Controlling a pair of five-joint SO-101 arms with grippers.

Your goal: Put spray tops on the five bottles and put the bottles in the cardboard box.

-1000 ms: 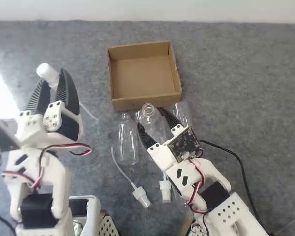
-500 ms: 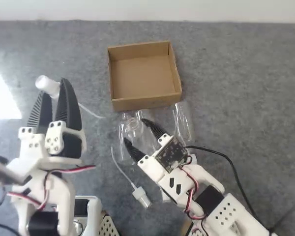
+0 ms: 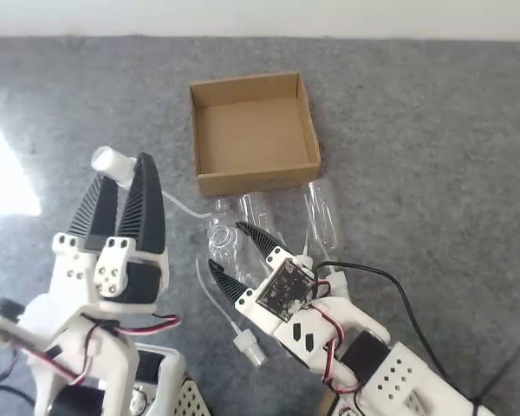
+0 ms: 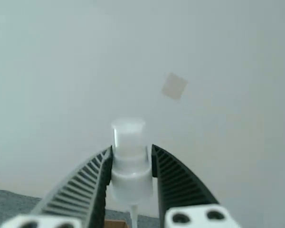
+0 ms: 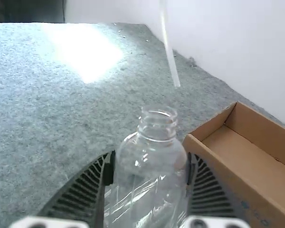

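Observation:
My left gripper (image 3: 124,167) is raised over the left of the carpet and shut on a white spray top (image 3: 107,159), whose thin tube (image 3: 184,208) trails toward the bottles. In the left wrist view the spray top (image 4: 128,159) sits upright between the fingers. My right gripper (image 3: 226,247) is shut on a clear open-necked bottle (image 3: 222,233) just in front of the cardboard box (image 3: 254,178). In the right wrist view the bottle (image 5: 152,164) stands upright, with the tube (image 5: 168,52) hanging above and beyond its mouth.
Three more clear bottles (image 3: 260,211) (image 3: 323,213) lie on the grey carpet in front of the box. A loose spray top (image 3: 248,347) with its tube lies near the arm bases, and another (image 3: 333,282) lies by the right arm. The box (image 5: 213,161) holds nothing.
My right gripper has carried the bottle left and toward the near side. My left gripper has swung right with the spray top, closer to the bottle.

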